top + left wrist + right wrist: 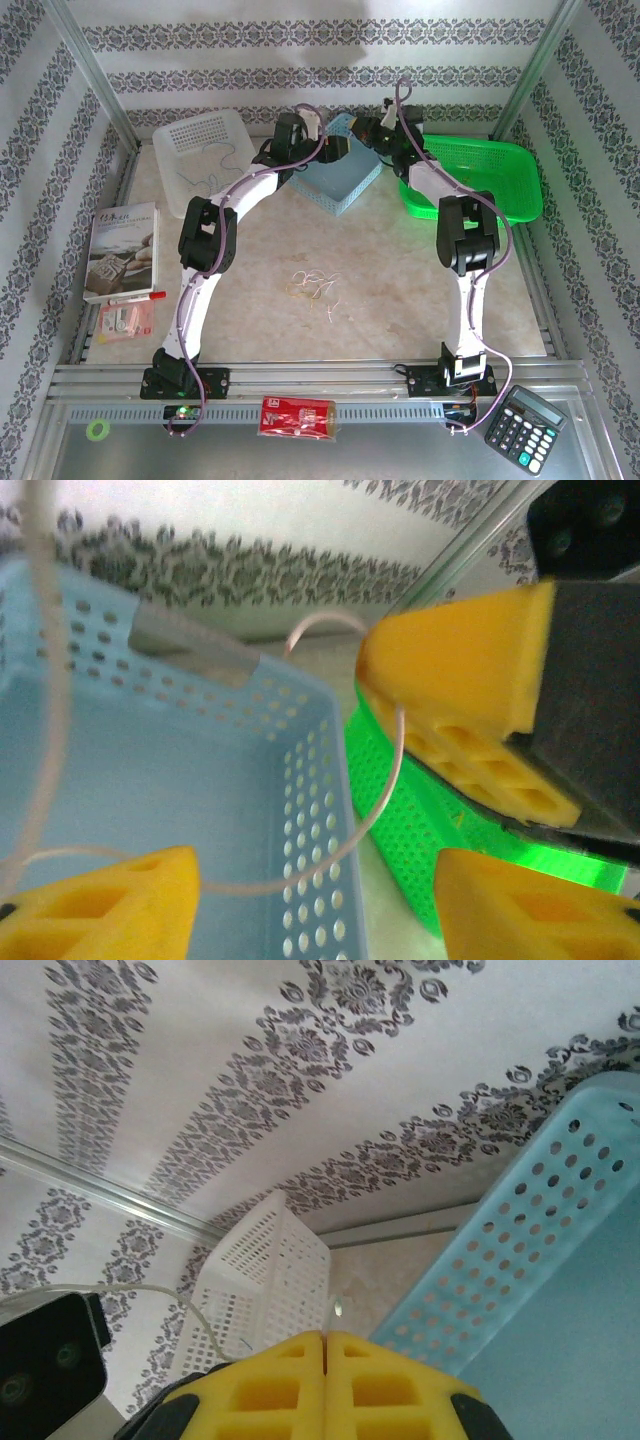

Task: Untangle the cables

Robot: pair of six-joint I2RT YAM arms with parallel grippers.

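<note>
Left of the blue basket (345, 195), a white basket (195, 130) holds a few thin wires (205, 160). Nearer than that lies a book (120, 250), its cover print too small to read.

Nearer than the blue basket, on the table (420, 300), sit the rest of the cables (315, 287), a loose curl of pale and yellow-green strands. Nearer again lies a red packet (297, 415) with unreadable lettering.

Over the blue basket the left claw (315, 880) is open, its fingers (110, 905) well apart. A pale wire (396, 760) rests against one finger and arcs across to the right claw (325, 1345). That claw is pinched shut on the wire, just right of the left claw.

Right of the blue basket stands a green basket (500, 170).

The wire looks feather-light, springy and slick. It is likely to slip from a shallow pinch and recoil when let go. It is too thin to resist a pull, so strands should come apart with little force, though curls may snag. The best hold is probably close to a free end, deep between the pads.
</note>
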